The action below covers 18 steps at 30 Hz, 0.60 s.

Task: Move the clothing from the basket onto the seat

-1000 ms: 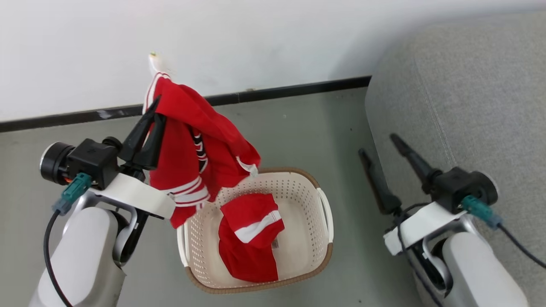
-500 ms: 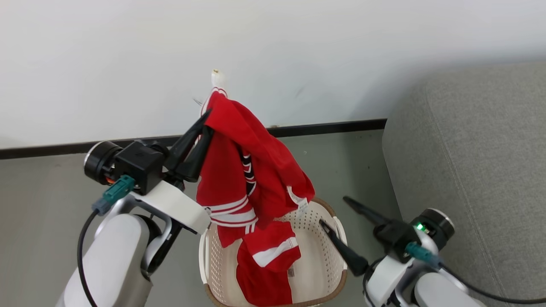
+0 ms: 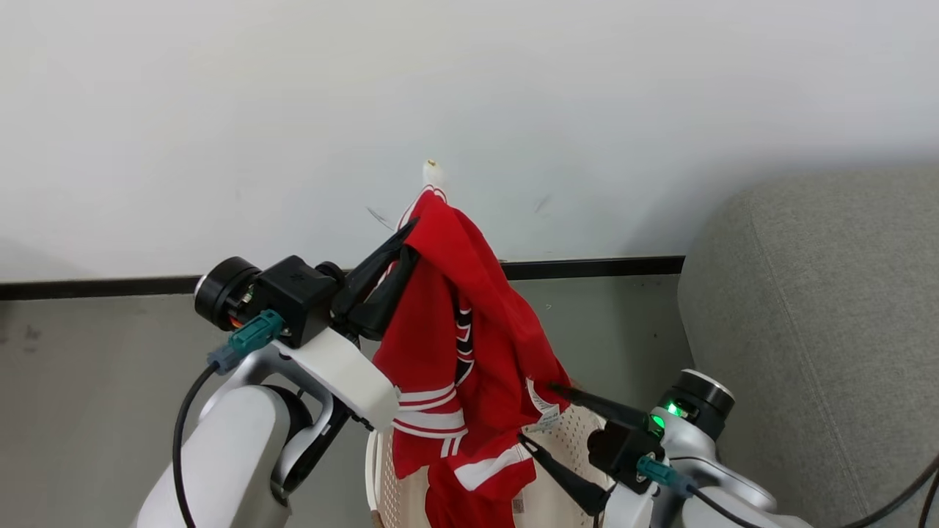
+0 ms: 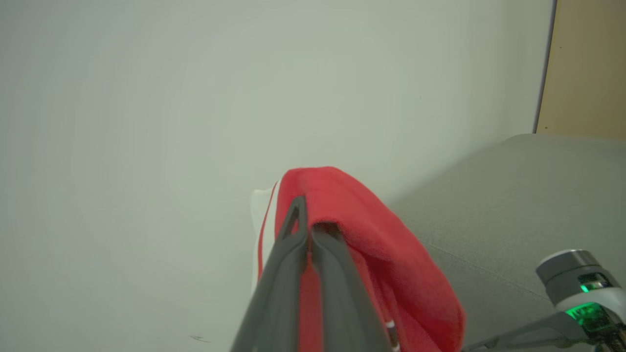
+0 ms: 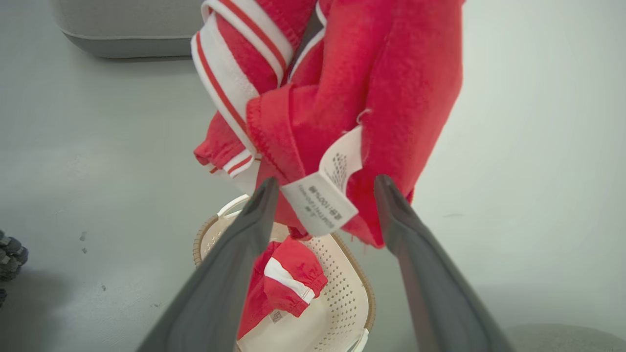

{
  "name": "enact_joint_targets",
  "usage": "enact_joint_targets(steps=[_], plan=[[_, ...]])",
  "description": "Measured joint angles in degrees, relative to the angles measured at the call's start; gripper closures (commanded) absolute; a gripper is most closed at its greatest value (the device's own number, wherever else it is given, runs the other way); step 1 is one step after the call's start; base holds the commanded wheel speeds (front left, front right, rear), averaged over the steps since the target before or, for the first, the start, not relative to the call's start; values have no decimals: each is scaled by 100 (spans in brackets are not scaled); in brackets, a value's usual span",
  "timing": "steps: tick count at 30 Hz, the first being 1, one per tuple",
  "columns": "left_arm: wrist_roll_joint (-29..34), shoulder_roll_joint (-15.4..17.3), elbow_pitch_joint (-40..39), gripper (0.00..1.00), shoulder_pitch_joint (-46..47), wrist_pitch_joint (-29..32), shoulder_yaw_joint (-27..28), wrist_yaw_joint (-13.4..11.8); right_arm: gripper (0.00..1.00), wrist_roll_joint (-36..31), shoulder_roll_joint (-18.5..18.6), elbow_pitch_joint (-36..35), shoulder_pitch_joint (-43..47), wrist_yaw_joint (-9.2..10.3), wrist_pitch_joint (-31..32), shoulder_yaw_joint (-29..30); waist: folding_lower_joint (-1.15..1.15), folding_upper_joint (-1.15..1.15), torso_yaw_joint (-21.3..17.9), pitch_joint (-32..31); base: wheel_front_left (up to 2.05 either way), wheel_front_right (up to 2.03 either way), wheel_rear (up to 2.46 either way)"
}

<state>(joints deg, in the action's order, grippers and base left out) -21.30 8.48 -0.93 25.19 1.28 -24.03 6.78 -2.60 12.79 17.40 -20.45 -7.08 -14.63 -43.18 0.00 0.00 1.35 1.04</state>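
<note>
Left gripper [image 3: 411,238] [image 4: 313,220]: fingers pressed together, pinching a top fold of the red garment [image 3: 469,308] [image 4: 371,230] [image 5: 391,73] and holding it up in the air.
Right gripper [image 3: 539,412] [image 5: 325,182]: fingers spread wide, gripping nothing; the tips sit at the garment's hanging lower edge, and whether they touch the cloth I cannot tell.
Wall [image 3: 469,88]: plain white, behind the raised garment, with a dark baseboard [image 3: 587,268] along its foot.
Sofa [image 3: 821,315] [image 4: 513,195]: grey fabric, on the robot's right, with no clothing on the part in view.
Floor [image 3: 88,367]: grey, under the basket.
Basket [image 3: 378,469] [image 5: 352,303]: cream with a brown rim, on the floor directly below the hanging garment.
Red garment: draped over the closed fingers, white stripes showing, clear of the basket.
Second red garment [image 3: 477,477] [image 5: 288,274]: lying crumpled inside the basket, a white stripe facing up.
Tag [image 3: 543,411] [image 5: 323,195]: white, printed, dangling from the held garment's hem; in the right wrist view it hangs between the spread fingers.
</note>
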Motion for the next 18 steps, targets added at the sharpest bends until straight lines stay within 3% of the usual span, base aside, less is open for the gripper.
enact_joint_targets(steps=[9, 17, 18], plan=[[-98, -101, -294, 100, -3, 347, -276, 0, 0, -237, -70, 444, -105, 0, 0, -254, 0, 0, 193, -181, 0, 0, 0], [-210, -169, -446, 100, -13, 546, -385, 0, 0, -454, -372, 523, -237, 0, 0, 320, 0, 0, 302, -253, 0, 0, 0], [-253, -178, -454, 100, -22, 577, -388, 0, 17, -456, -397, 534, -237, 0, 1, 358, 0, 0, 312, -259, 0, 0, 0]])
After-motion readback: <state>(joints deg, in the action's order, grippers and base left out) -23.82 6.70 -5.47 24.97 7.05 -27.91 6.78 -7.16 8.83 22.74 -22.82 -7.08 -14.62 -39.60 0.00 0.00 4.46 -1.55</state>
